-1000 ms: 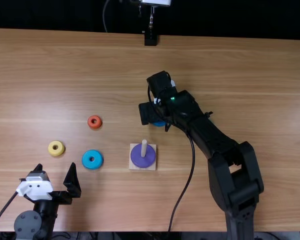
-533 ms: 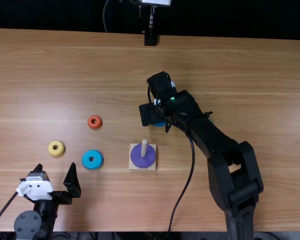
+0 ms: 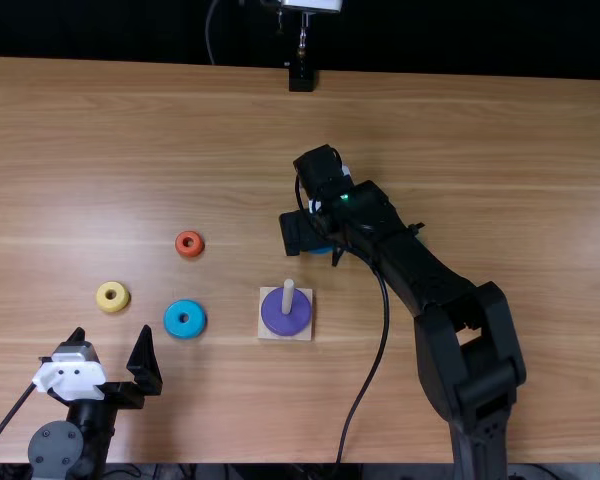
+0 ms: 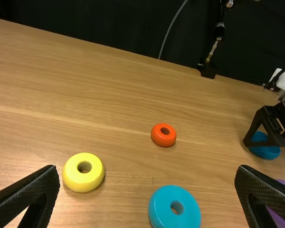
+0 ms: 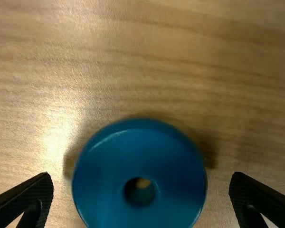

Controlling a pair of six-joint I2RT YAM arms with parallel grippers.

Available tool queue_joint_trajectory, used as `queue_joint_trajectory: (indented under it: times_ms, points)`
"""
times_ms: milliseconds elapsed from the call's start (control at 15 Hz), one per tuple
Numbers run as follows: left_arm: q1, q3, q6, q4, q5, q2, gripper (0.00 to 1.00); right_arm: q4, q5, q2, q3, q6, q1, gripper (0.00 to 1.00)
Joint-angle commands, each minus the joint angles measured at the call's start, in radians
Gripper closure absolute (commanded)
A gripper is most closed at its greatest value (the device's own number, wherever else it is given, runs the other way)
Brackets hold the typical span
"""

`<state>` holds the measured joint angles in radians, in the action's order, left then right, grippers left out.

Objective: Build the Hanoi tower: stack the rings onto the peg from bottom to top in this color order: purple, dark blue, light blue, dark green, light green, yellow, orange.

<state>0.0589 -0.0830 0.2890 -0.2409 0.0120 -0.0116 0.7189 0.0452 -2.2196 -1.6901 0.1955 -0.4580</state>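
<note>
Vs. the earlier frames: right arm's end effector [image 3: 315, 238] has shifted very slightly toward the tabletop's [image 3: 130, 150] near edge in top view; the arm is otherwise about the same pose. Left arm's end effector [image 3: 112, 332] same spot throughout. Loose rings in plain sight and the peg base [image 3: 307, 336] unchanged in position.

Task thing: dark blue ring [image 5: 102, 175], flat on the tabletop, beyond the peg base, under the right end effector. Right wrist view has it between the two spread fingers, a gap showing on each side, hole facing up. Right end effector released, nothing grasped, fingers straddling the ring. Left wrist view also has the right end effector's fingers down around the blue ring, near the tabletop.

Left end effector released too, fingers wide apart, empty, near the tabletop's near edge at left. Yellow ring [image 3: 102, 296] just ahead of it; light blue ring [image 3: 172, 319] to its right, between it and the peg base, touching neither. Orange ring [image 3: 182, 243] farther off, beyond the light blue one.

Purple ring [image 3: 285, 318] on the peg [image 3: 288, 292], seated low; peg tip sticks up out of it. Green piece [image 3: 422, 236] peeks out beside the right arm, mostly hidden; can't tell which green.
</note>
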Motion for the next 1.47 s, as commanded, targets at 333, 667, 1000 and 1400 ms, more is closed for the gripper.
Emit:
queue_joint_trajectory:
  times_ms: [333,667,1000,1400]
  points:
    - [-0.002,0.055,-0.004,-0.019,0.012,0.012,0.0,0.007,0.016,-0.037,-0.029,0.003,-0.004,0.0]
    - [-0.002,0.055,-0.004,-0.019,0.012,0.012,0.0,0.007,0.004,-0.035,-0.028,0.007,-0.007,0.91]
    - [-0.002,0.055,-0.004,-0.019,0.012,0.012,0.0,0.009,0.012,-0.025,-0.013,0.007,-0.001,1.0]
    - [-0.002,0.055,-0.004,-0.019,0.012,0.012,0.0,0.153,0.003,0.149,-0.022,0.005,-0.004,1.0]
